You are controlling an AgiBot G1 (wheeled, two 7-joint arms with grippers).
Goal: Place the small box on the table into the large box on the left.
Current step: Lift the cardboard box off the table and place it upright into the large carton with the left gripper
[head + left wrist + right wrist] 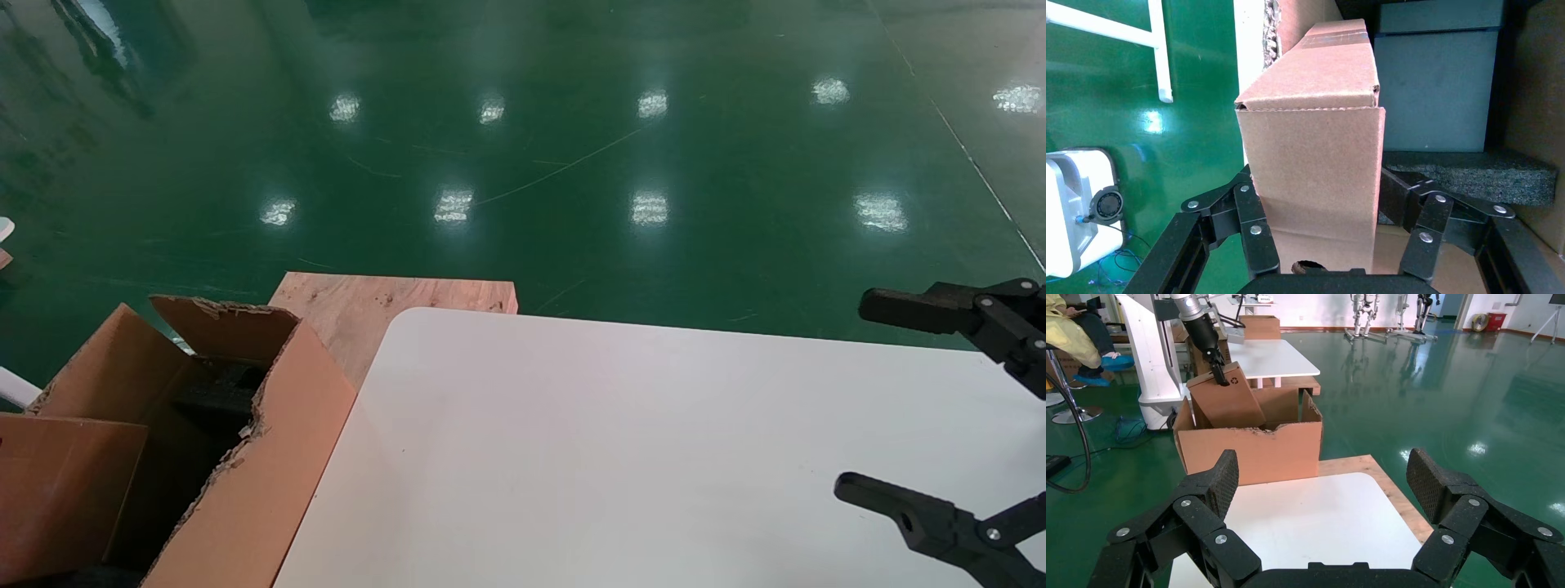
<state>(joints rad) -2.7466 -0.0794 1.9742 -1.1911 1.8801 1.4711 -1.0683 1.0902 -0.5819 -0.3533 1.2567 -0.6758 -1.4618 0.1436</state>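
Note:
In the right wrist view my left gripper [1220, 373] is shut on the small box [1223, 401] and holds it tilted over the open top of the large box [1254, 450]. In the left wrist view the small box [1315, 153] sits between the fingers of my left gripper [1315, 177], with dark foam [1468, 177] and a grey block [1434, 92] of the large box's inside beyond it. The large box [270, 457] stands left of the white table [613, 449]. My right gripper [858, 396] is open and empty over the table's right side, and shows too in its own view [1321, 462].
A raw wooden board [384, 302] lies under the table's far left corner. Glossy green floor lies beyond. In the right wrist view a white robot base [1156, 361], a second table [1269, 358] and a seated person [1070, 331] are behind the large box.

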